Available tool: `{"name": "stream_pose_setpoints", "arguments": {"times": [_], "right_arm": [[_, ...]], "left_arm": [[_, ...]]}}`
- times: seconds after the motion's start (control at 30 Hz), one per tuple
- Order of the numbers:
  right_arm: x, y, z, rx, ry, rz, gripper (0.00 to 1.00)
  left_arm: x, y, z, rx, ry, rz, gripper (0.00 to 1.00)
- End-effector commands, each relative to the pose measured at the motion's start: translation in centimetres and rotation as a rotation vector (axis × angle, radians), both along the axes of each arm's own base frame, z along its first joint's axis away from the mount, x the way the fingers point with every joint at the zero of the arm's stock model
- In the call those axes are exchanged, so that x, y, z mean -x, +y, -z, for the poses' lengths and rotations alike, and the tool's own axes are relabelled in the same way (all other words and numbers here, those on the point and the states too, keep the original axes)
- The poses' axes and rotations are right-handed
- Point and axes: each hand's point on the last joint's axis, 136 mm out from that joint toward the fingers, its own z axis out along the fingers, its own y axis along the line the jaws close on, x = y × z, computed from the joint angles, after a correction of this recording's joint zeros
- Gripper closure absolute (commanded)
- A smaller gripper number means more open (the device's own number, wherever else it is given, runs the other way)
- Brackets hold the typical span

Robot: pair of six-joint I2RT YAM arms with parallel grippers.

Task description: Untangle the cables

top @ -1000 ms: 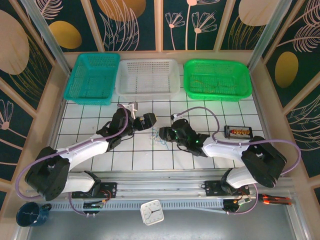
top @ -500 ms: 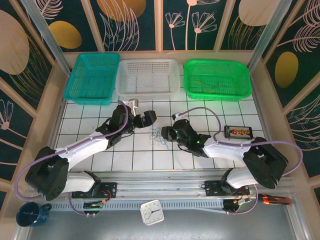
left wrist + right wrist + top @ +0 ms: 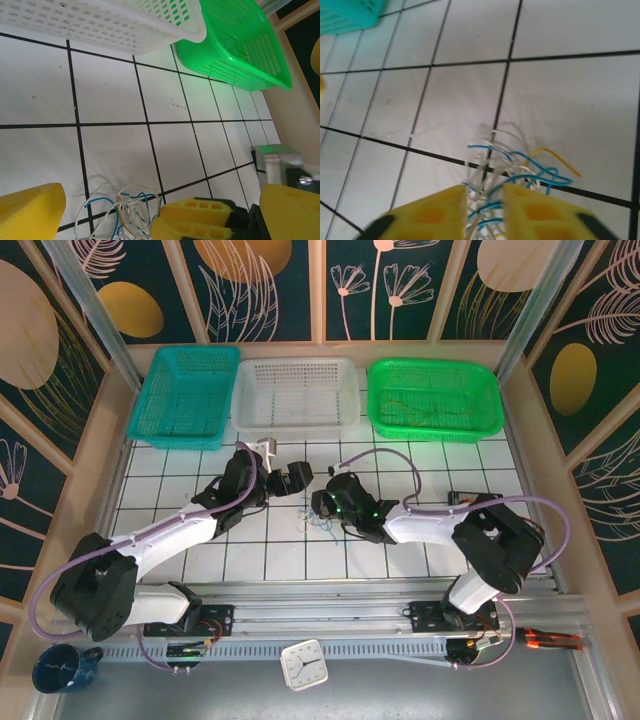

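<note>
Since the earlier frame the right arm has swung further to its own left across the table, bringing the right gripper from just beside the cables to right over them, while its fingers have drawn inward; the left arm has barely shifted. The cables lie as a small knot of blue, whitish and yellowish strands about midway between the table's left and right edges, somewhat nearer the near edge than the baskets along the far one. In the right wrist view the cables start in the narrow gap of the right gripper and fan outward from it, with blue loops and one yellow end trailing to one side, so the bundle's long axis runs roughly in line with the fingers rather than across them. Several strands pass between the two yellow pads, which stand almost together; whether they already pinch the wires cannot be told. The right arm is clearly the nearer one: it is folded at the elbow, its forearm almost parallel to the near edge. The left gripper hangs on the far side of the knot, fully spread and holding nothing, on an arm reaching diagonally from the near-left corner. From the left wrist, the cables sit low inside the wide span of the left gripper, touching the other gripper's fingers.
</note>
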Motion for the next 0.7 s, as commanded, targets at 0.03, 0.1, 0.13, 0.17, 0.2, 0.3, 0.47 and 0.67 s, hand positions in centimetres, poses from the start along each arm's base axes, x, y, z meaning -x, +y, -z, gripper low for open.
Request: {"name": "stream_pose_setpoints", "arguments": {"times": [0.03, 0.1, 0.13, 0.17, 0.2, 0.3, 0.47, 0.67], "right_arm": [[0.1, -1.6, 0.4, 0.029, -0.011, 0.073, 0.95], [0.6, -2.9, 0.6, 0.029, -0.011, 0.094, 1.0], [0.8, -3.4, 0.5, 0.026, -0.015, 0.104, 1.0], [1.1, -3.9, 0.4, 0.022, -0.019, 0.11, 1.0], [1.3, -4.4, 0.3, 0.018, -0.025, 0.118, 1.0], [1.8, -5.7, -0.2, 0.004, -0.043, 0.14, 1.0], [2.0, -5.8, -2.8, -0.07, -0.099, 0.118, 1.0], [0.6, -4.9, -5.1, -0.144, -0.128, 0.094, 1.0]], "left_arm": [[-0.4, 0.3, -0.7, 0.009, -0.017, -0.014, 0.01], [-0.3, 0.2, -0.7, 0.008, -0.017, -0.01, 0.01], [-0.4, 0.2, -0.6, 0.007, -0.017, -0.01, 0.01], [-0.4, 0.3, -0.6, 0.005, -0.017, -0.011, 0.01], [-0.4, 0.2, -0.5, 0.003, -0.016, -0.009, 0.01], [-0.2, 0.1, -0.1, 0.001, -0.007, 0.0, 0.01], [-0.1, 0.1, 0.3, 0.001, 0.001, 0.007, 0.01], [0.1, 0.1, 0.7, 0.001, 0.006, 0.011, 0.01]]}}
